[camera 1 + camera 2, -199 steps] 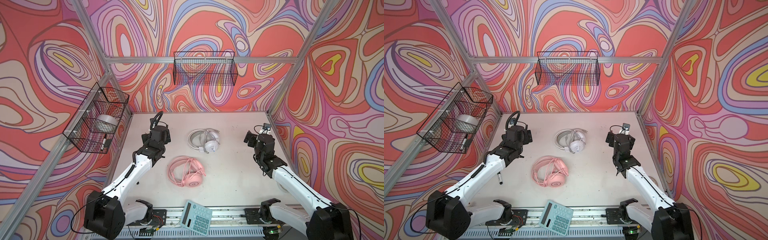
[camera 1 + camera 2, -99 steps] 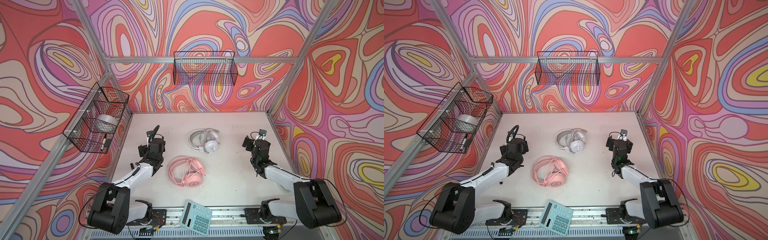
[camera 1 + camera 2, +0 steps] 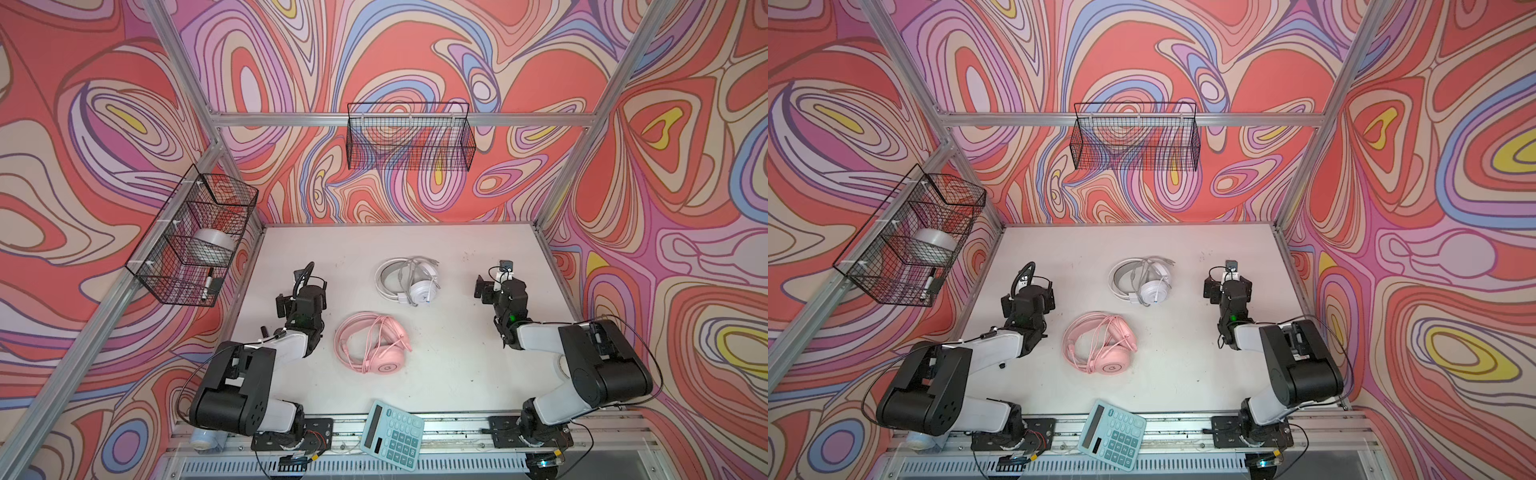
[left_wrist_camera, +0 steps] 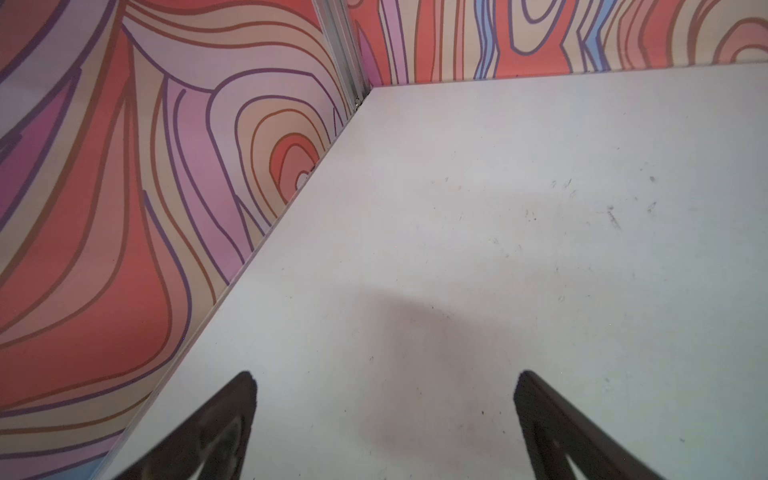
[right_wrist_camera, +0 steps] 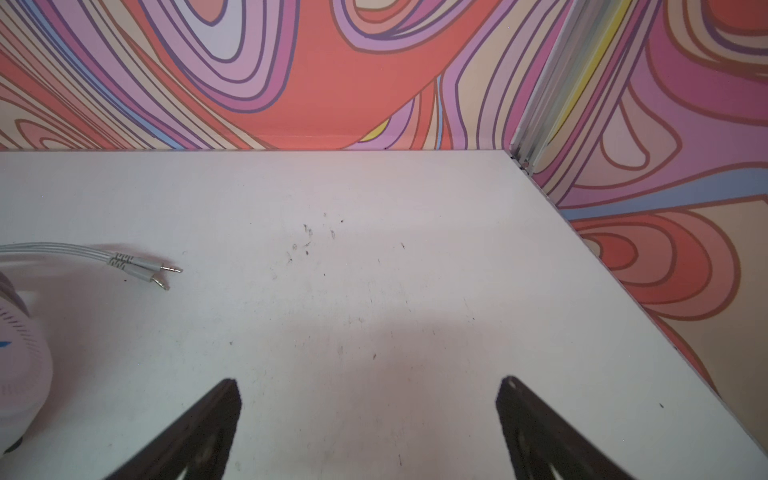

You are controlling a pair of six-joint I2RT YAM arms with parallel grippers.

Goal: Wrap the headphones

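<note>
**Folding back: both arms are pulled clear of two bundled headsets**

Within the last second both arms are drawn back toward six o'clock and folded low over their bases. The left gripper and the right gripper are seen with jaws spread wide and nothing between them. Neither headset is shifted meanwhile. The pink headset is left near the middle of the table. The white headset is left at one o'clock of it. Each has its cable gathered across band and cups (only the white one's plugs are left trailing on the surface).

The wrapping is judged done, or nearly so, and a rest pose is apparently being taken.

Bare table is shown ahead of both grippers toward twelve o'clock. The left gripper is kept near the nine o'clock edge and wall, and the right gripper near the three o'clock edge. A calculator is propped on the front rail at six o'clock, well apart from both headsets.
</note>
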